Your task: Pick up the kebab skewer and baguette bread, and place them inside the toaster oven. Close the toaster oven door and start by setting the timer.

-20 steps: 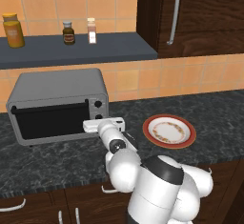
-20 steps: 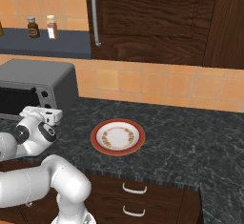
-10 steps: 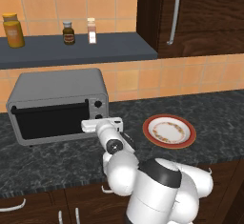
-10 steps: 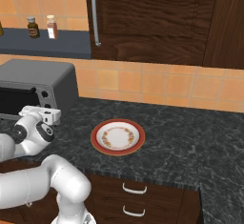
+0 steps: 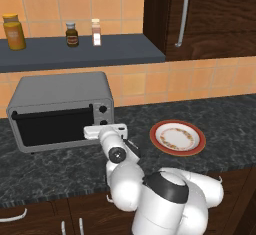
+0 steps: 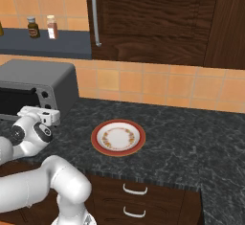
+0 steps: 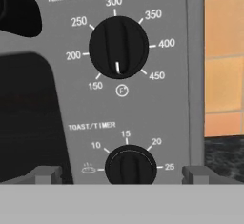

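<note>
Here, the toaster oven (image 5: 60,110) is found directly ahead of the gripper (image 7: 121,174), its control panel faced squarely from close range in the hand view. The two fingertips (image 7: 45,174) are held wide apart, one to each side of the toast/timer knob (image 7: 130,165), and nothing is clamped between them; whether the tips touch the panel cannot be told. Above that knob, further from the gripper, the temperature knob (image 7: 118,47) is seen, ringed by numbers from 150 to 450. To the gripper's left, the dark glass of the toaster oven door (image 5: 52,127) is seen raised flush against the front of the oven. In the left base view the hand (image 5: 105,130) is held level at the oven's right front corner, at the height of the lower knobs, with the forearm reaching up to it from the white base below. In the right base view the same hand (image 6: 40,116) is seen pressed close to the oven's front, the wrist bent forward. Well off to the gripper's right, a red-rimmed plate (image 5: 177,137) is set on the dark counter (image 5: 225,114). Neither the skewer nor the bread can be made out.
</note>
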